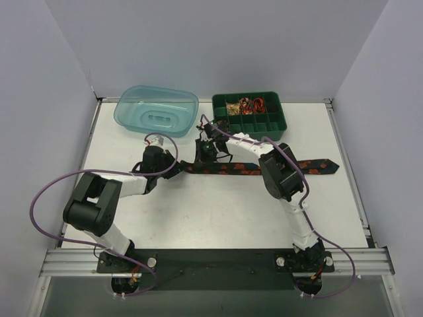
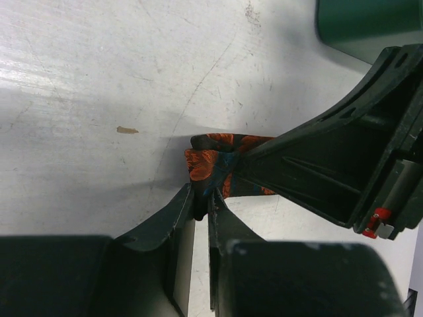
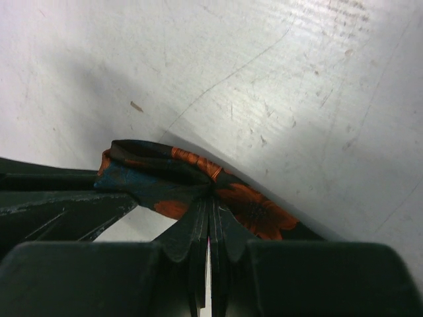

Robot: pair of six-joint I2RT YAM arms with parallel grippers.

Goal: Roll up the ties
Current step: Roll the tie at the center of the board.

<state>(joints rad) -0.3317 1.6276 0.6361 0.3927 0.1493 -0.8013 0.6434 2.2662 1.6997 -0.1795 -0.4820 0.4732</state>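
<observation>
At the bottom of the overhead frame, your two arms [image 1: 92,205] rose from the near edge of the table [image 1: 218,214]. Toward the centre, your left gripper [image 1: 179,166] was narrowed onto the folded left end of the tie [image 1: 316,166], and just right of it your right gripper [image 1: 209,157] was pinched tight on the same bunched fabric. The rest of the tie lay flat, stretching rightward. Along the top sat a blue tub [image 1: 158,112], upper left, and a green tray [image 1: 264,133] beside it.

White arms [image 1: 301,221], black joints [image 1: 92,205], purple cables [image 1: 31,212].
</observation>
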